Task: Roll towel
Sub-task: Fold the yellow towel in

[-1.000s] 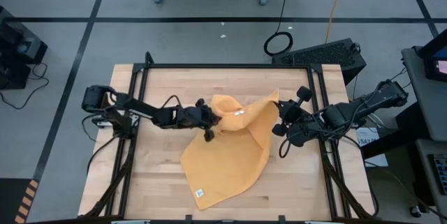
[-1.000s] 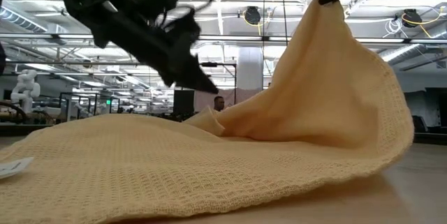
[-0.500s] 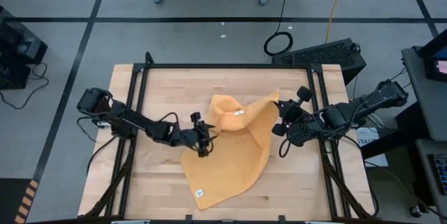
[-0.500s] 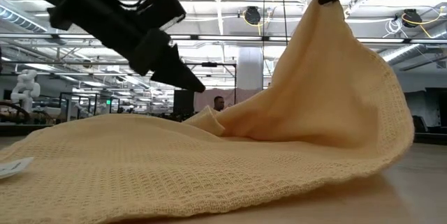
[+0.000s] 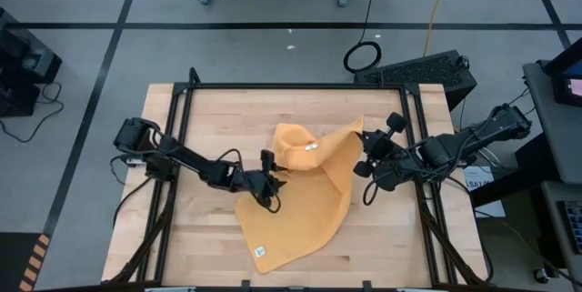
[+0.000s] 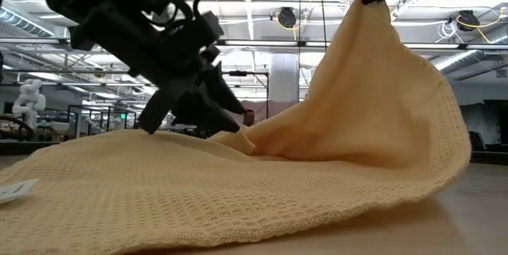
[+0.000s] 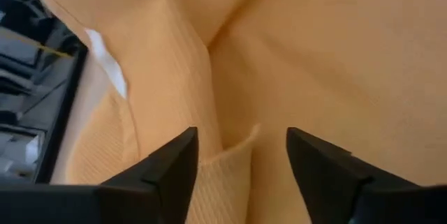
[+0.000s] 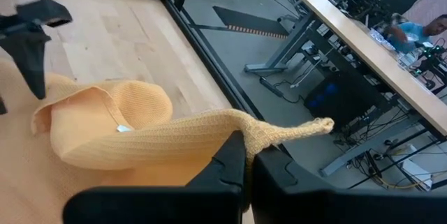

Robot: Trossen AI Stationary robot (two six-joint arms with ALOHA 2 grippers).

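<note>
Now setting up the grip before rolling

Your left end effector (image 5: 266, 186), left of centre, hovers spread over a fold of the towel (image 5: 305, 206) mid-surface; your right end effector (image 5: 365, 157) pinches its raised corner. Next, close left on that fold.

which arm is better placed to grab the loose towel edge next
Left. The left gripper is open, its fingers straddling a fold of the towel at the cloth's left edge. The right gripper is shut on a raised corner.
</note>
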